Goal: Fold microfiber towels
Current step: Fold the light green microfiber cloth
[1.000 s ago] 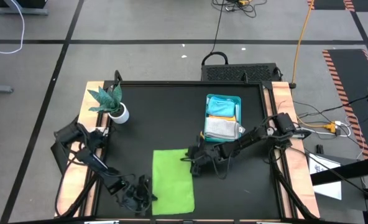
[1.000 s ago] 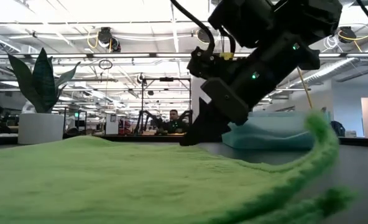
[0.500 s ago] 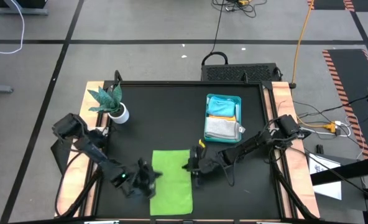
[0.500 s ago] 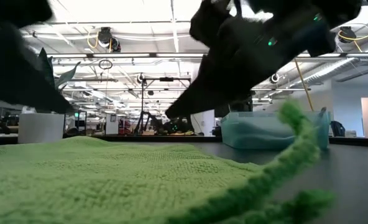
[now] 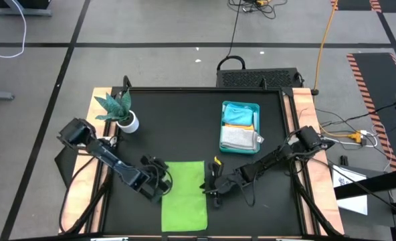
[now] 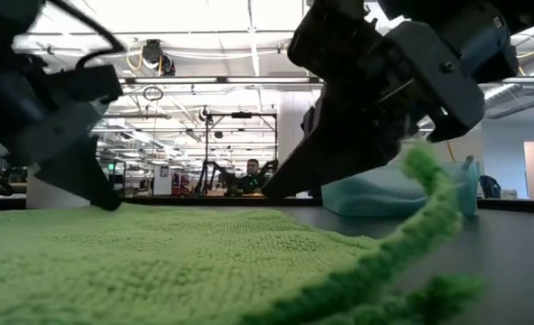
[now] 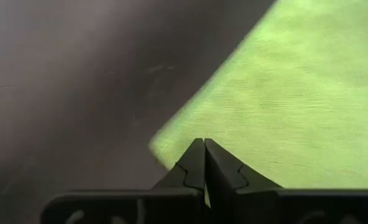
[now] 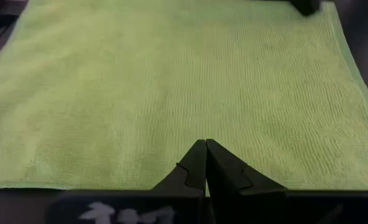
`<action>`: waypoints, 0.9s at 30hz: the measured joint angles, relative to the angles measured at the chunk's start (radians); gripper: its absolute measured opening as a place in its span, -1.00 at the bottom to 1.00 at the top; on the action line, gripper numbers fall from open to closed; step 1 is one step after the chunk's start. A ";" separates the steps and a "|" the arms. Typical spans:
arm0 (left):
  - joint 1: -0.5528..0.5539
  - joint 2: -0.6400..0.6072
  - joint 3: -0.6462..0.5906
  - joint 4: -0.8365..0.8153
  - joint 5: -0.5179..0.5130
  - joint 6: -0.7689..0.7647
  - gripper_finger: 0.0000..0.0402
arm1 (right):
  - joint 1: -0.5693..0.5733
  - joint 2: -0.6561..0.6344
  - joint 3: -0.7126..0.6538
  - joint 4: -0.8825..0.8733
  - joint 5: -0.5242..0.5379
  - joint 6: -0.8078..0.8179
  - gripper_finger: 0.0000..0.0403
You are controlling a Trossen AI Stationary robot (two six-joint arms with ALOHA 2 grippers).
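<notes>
The lime green towel lies flat on the black table, folded to a rectangle, its long sides running near to far. My left gripper is shut at the towel's left edge, near its far left corner. My right gripper is shut at the towel's right edge. In the low view a bit of the towel's near edge curls up by the camera. A white-grey towel and a pale blue towel lie folded in the teal tray. My left gripper rests its shut fingertips on the towel's top, just inside the left edge near the far left corner. The fingers slant down from the table's left. The towel lies flat under them. My right gripper rests its shut fingertips on the towel's top, a little inside its right edge. The fingers slant down from the table's right. The towel lies flat on the table.
A small green plant in a white pot stands at the table's far left. The teal tray stands at the far right. Bare black table lies between them. Wooden rails run along the table's left and right sides.
My left gripper has gone from the towel's near left corner toward the far edge and a little right, to the left edge. My right gripper has gone along the towel's right edge toward the near edge. The towel has stayed flat.
</notes>
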 joint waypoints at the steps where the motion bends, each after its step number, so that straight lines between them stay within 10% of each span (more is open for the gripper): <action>1: -0.011 -0.012 0.003 -0.007 0.004 -0.007 -0.98 | -0.003 0.000 0.000 -0.008 0.000 0.000 -1.00; 27: -0.093 -0.131 -0.086 -0.037 -0.059 -0.143 -0.99 | -0.005 0.000 0.000 0.015 0.000 0.000 -1.00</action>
